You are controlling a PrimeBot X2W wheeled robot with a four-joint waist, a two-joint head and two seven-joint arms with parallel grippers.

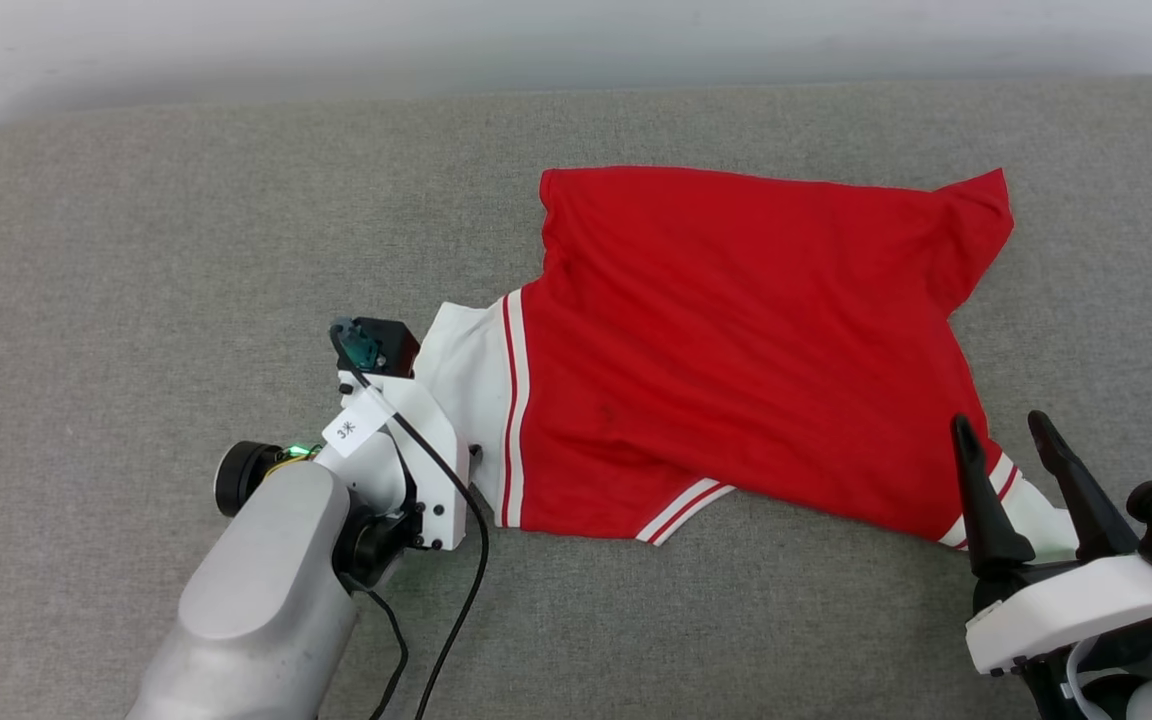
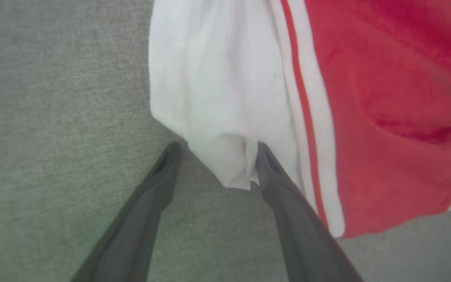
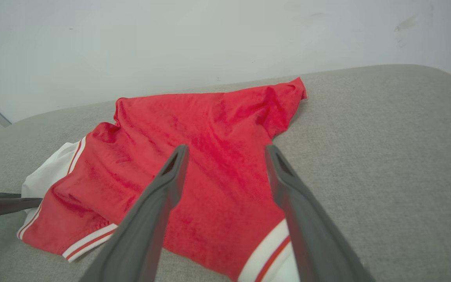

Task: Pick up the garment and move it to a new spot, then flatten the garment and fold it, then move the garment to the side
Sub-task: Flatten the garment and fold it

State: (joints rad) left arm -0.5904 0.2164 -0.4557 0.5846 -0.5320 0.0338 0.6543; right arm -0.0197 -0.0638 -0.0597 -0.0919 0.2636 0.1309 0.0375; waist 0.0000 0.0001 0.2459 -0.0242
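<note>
Nearest me, along the near edge of the grey cloth-covered surface (image 1: 136,250), my two hands sit at the two near ends of the garment (image 1: 736,350). My left hand (image 2: 217,148) comes in low from the near-left. Its wrist view shows the two fingers spread wide with the tip of the white sleeve (image 2: 217,86) lying between them. The cloth meets the inner side of one finger, but nothing is pinched. I read that as lined up to close on the sleeve so it can be drawn out straight.

My right hand (image 1: 998,425) hovers at the near-right, fingers just as wide apart and holding nothing. It points over the white, red-striped cuff (image 1: 1021,500) there; whether it touches cloth I cannot tell. Two hands at two ends makes sense for flattening, since a soft shirt spreads only when pulled from both sides.

Farther out, the garment lies on the right half of the surface. It is mostly spread but skewed, with shallow wrinkles across the red body and its far-right corner (image 1: 986,200) bunched up. My judgement is that flattening is the step in hand and folding has not yet begun. Beyond the far edge stands a pale wall (image 1: 576,40).
</note>
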